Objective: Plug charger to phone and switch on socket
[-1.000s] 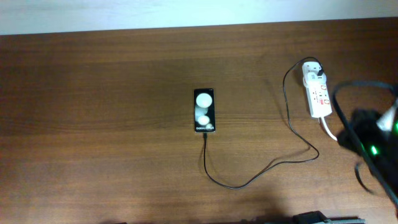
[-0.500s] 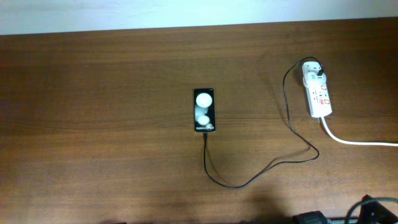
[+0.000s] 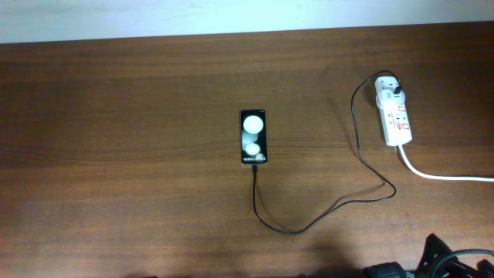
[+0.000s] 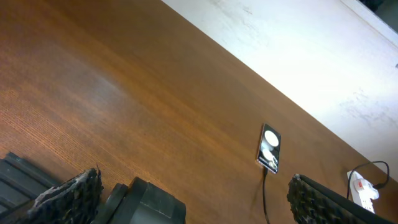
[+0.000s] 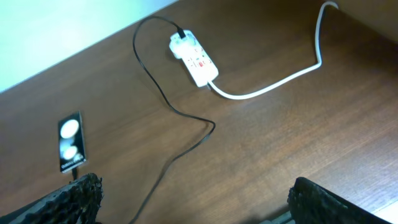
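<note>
The black phone (image 3: 253, 137) lies flat mid-table, two white spots on its face. The thin black charger (image 3: 293, 229) cable meets the phone's near end, loops right and runs up to a white adapter (image 3: 389, 87) seated in the white socket (image 3: 397, 122), which has red markings. My right gripper (image 5: 199, 202) hangs open and empty above bare table, well back from the phone (image 5: 71, 142) and socket (image 5: 194, 58). My left gripper (image 4: 196, 199) is open and empty too, far short of the phone (image 4: 270, 148).
A thick white cord (image 3: 444, 176) runs from the socket off the right edge. A pale wall strip (image 3: 231, 15) borders the far side of the wooden table (image 3: 116, 154). The black block (image 4: 152, 202) between my left fingers is part of the gripper itself in the left wrist view.
My right arm has pulled back from beside the socket's cord at the right edge to the bottom right corner. The phone, charger and socket have not moved.
</note>
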Tool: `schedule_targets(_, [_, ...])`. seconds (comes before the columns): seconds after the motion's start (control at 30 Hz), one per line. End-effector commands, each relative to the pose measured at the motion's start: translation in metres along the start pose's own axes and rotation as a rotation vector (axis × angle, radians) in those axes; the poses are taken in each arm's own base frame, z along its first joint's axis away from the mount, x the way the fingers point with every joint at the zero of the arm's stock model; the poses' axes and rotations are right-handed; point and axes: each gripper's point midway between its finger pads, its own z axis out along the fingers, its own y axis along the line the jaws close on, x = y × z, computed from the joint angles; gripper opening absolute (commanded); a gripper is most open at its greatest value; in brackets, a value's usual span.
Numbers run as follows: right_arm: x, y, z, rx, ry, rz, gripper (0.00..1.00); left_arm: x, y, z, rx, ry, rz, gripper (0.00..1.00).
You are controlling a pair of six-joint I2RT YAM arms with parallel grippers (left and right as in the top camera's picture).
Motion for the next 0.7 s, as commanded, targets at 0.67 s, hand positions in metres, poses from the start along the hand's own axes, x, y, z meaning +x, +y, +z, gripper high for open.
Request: schedule_targets(0.67, [-0.006,0.029,0.085,-0.164,-0.378,0.154,0.99,0.001,-0.001,-0.001,0.017,0.003,0.002,0.99])
